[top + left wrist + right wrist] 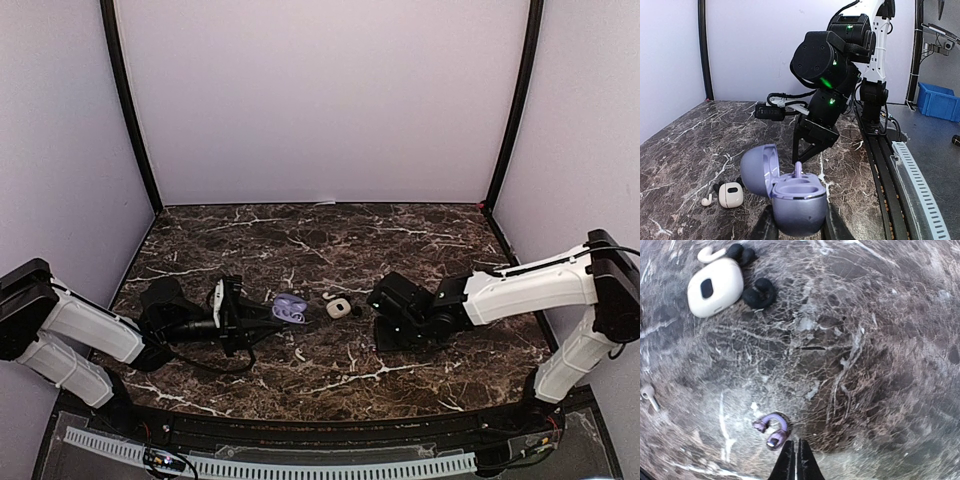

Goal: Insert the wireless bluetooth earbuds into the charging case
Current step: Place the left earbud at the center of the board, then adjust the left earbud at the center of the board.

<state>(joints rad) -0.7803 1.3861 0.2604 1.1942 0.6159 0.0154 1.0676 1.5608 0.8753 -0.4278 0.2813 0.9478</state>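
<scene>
Currently, left fingers (765, 231): clenched on open lilac case (799, 207).
Right fingers (787, 466): closed, empty, beside lilac earbud (773, 430) on bench (880, 340).
Risk: earbud could be flicked away if pinched off-centre.

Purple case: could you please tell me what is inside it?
The purple case holds one purple earbud, its bottom hidden. A purple stalk rises at the far rim.

Open case (290, 308) in L gripper (275, 312), shut case (338, 308) just right of it w/ buds (760, 292) beside, R gripper (373, 300) further right.
</scene>
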